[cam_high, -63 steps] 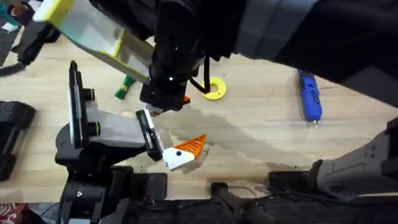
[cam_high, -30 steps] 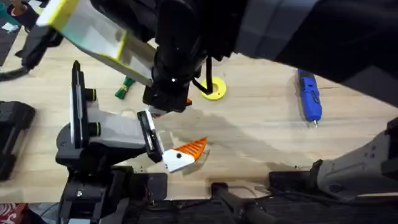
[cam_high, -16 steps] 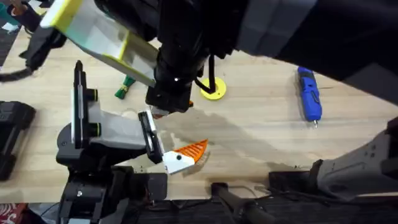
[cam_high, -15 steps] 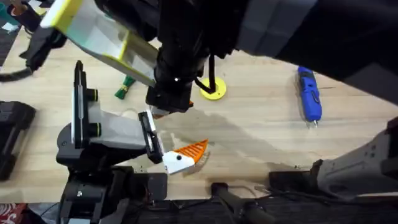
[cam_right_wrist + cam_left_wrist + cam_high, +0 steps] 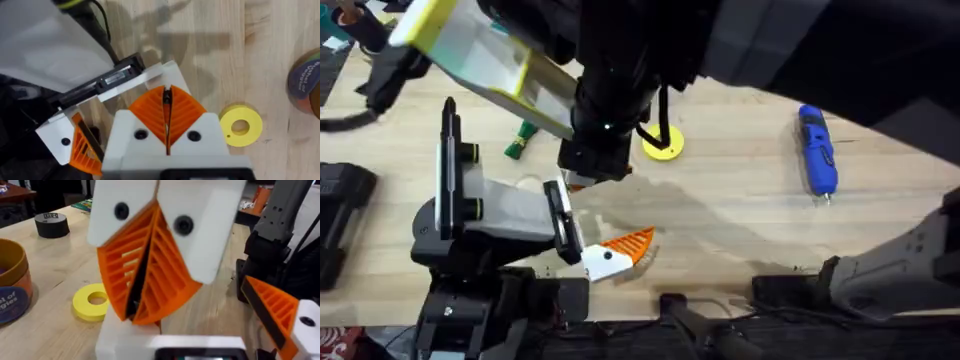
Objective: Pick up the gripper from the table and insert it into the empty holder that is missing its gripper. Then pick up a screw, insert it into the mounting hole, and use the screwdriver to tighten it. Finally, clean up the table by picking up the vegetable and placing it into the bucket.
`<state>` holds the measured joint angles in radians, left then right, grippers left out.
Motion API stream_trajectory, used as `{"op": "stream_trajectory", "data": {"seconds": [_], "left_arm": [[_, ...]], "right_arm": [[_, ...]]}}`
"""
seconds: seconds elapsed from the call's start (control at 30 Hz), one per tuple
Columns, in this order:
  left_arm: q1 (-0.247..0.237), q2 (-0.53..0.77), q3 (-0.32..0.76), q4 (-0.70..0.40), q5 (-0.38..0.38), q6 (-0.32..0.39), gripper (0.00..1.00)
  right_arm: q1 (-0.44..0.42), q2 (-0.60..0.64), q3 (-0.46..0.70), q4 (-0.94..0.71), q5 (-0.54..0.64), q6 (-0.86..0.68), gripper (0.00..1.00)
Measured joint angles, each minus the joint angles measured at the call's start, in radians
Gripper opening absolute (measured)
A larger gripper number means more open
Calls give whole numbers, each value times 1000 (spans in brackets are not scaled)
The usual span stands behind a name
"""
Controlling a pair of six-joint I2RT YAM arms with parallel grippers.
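Note:
My right arm (image 5: 610, 100) reaches across the middle. Its gripper (image 5: 166, 100) is shut, orange pads pressed together with a thin dark sliver between them that I cannot identify. The pads sit right on the holder (image 5: 165, 342), the white finger of my left gripper (image 5: 610, 250), which already has its orange pad on. That gripper is open, and its other finger carries an orange wedge (image 5: 270, 307). The blue screwdriver (image 5: 817, 152) lies at the far right, and the green vegetable (image 5: 520, 140) at the far left. The bucket (image 5: 12, 285) stands beside the yellow disc.
A flat yellow ring disc (image 5: 662, 143) lies just past the right gripper. A black tape roll (image 5: 52, 224) sits farther back. Arm bases and cables line the near table edge. Bare wood stretches between the disc and the screwdriver.
The right arm has drifted slightly to the right over the left gripper. The left gripper has barely shifted. The screwdriver, vegetable and disc have not moved.

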<state>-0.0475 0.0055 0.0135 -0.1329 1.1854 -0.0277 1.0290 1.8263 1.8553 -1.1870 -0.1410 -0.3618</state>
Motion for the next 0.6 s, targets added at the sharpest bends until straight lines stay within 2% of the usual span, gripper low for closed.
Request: {"op": "stream_trajectory", "data": {"seconds": [0.1,0.13,0.27,0.3,0.6], "left_arm": [[0,0,0,0,0,0,985],[0,0,0,0,-3,0,986],[1,0,0,2,-10,-3,985],[2,0,0,3,-20,1,986],[2,0,0,3,-24,5,985]], "right_arm": [[0,0,0,0,1,-2,17],[-1,0,0,-3,-5,-1,143],[-7,0,1,-18,9,-6,746],[-18,2,0,-20,21,-8,988],[-57,-4,0,-19,25,-8,997]]}}
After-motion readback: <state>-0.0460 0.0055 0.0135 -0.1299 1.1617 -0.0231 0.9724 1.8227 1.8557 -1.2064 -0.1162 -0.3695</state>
